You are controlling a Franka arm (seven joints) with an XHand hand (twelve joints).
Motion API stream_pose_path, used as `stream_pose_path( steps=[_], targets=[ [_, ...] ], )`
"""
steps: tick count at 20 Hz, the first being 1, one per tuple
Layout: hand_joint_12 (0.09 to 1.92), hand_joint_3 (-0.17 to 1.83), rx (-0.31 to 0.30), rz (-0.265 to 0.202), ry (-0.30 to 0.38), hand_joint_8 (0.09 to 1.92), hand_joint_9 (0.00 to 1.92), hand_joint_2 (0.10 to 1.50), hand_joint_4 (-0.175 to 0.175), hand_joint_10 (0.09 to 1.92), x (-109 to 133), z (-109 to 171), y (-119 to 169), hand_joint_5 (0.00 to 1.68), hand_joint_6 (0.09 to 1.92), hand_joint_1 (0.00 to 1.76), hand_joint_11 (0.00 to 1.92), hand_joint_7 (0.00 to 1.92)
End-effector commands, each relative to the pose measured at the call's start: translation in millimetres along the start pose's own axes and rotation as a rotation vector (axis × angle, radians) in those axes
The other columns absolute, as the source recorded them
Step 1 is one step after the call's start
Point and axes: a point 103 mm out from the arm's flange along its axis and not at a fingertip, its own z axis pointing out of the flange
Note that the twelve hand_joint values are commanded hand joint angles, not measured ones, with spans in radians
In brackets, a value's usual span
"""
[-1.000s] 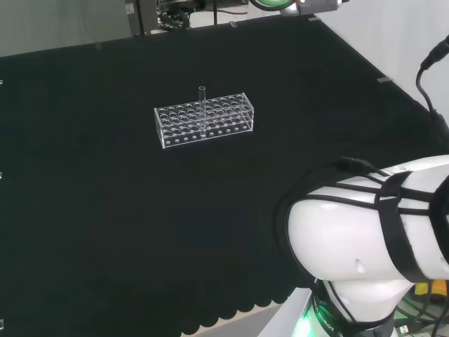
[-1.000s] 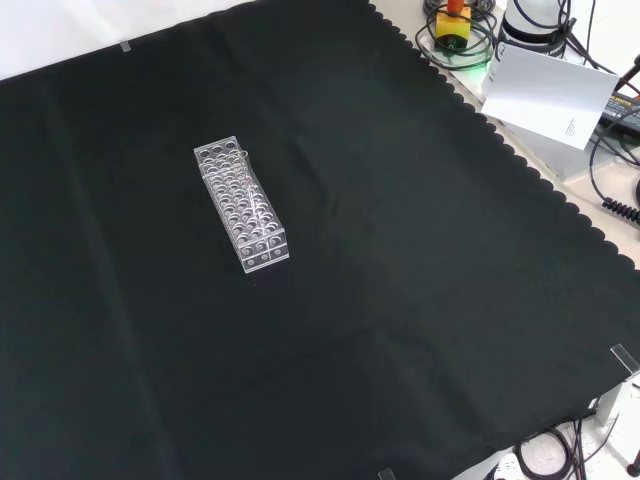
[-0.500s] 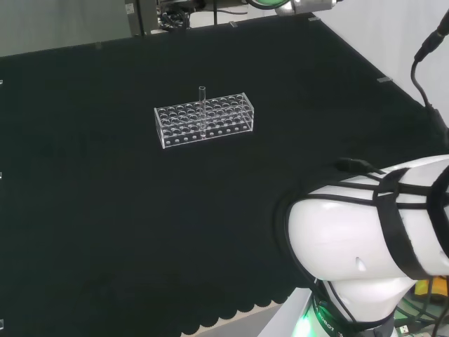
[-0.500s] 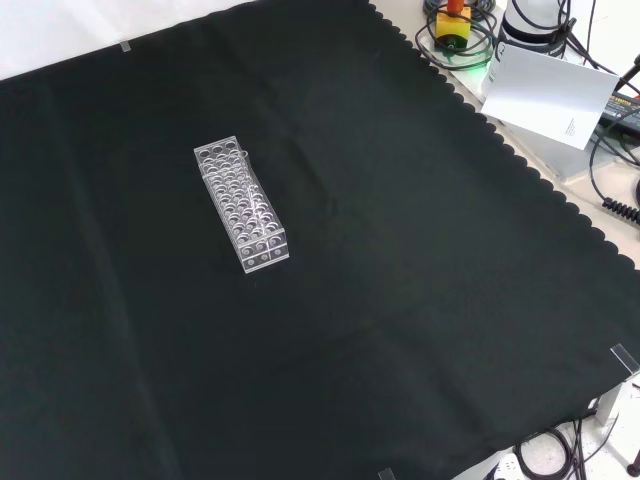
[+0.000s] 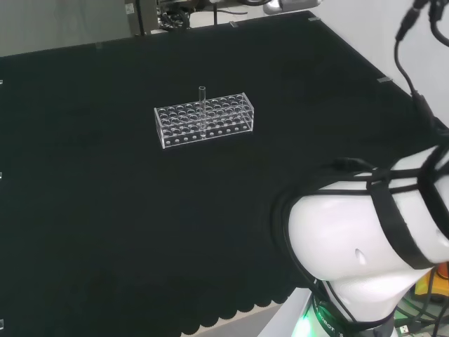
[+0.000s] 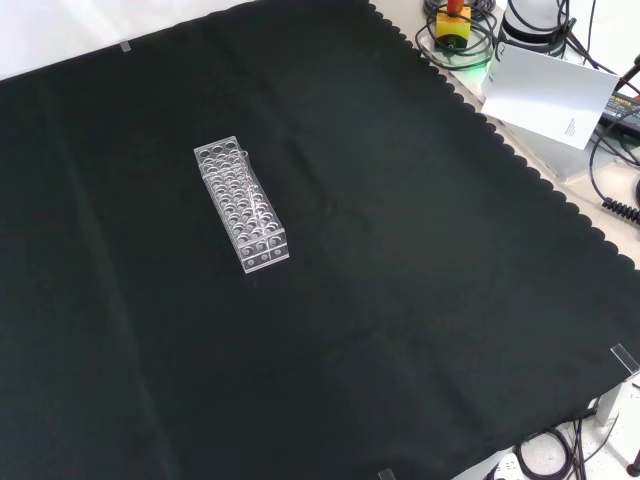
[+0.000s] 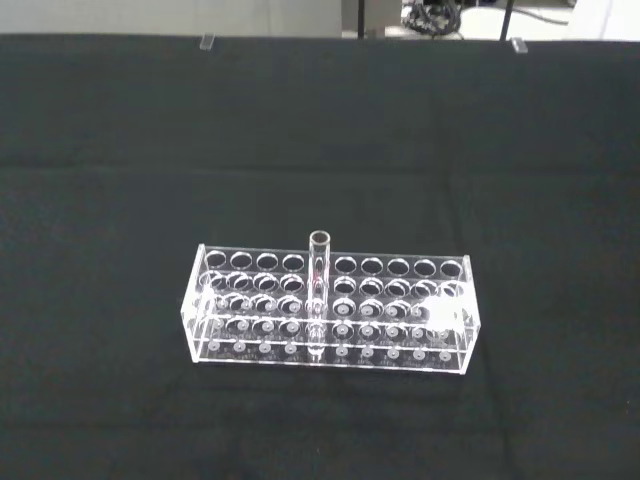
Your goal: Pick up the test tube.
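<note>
A clear test tube (image 5: 202, 105) stands upright in a clear plastic rack (image 5: 231, 116) with several rows of holes, on the black cloth toward the far middle of the head view. From the wrist camera the test tube (image 7: 318, 290) rises from a hole left of the middle of the rack (image 7: 400, 345), some way off, with its open mouth above the rack's top. In the front view the rack (image 6: 262, 255) lies left of centre, its long side running away from the camera. Nothing touches the tube or the rack.
The arm's big white link (image 5: 365, 239) with black straps stands at the lower right of the head view. Beyond the cloth's scalloped edge in the front view lie a white card (image 6: 545, 95), cables and a yellow and red button (image 6: 452, 22).
In the head view the arm's white link has shifted slightly and the cable at the upper right has swung. The rack and the tube stand where they were.
</note>
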Motion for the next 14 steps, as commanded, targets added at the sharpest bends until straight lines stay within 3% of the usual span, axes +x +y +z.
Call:
stream_pose_path(
  steps=[1, 14],
  targets=[
    [1.32, 0.19, 0.061, -0.007, -0.005, 0.16, 0.00, 0.81, 0.046, 0.32, -1, 10, 43, 0.00, 0.09, 0.35, 0.00, 0.00],
    [1.36, 0.16, 0.225, -0.009, -0.014, 0.25, 0.00, 0.83, 0.040, 0.37, -7, 57, 104, 0.00, 0.09, 0.37, 0.00, 0.00]
  ],
)
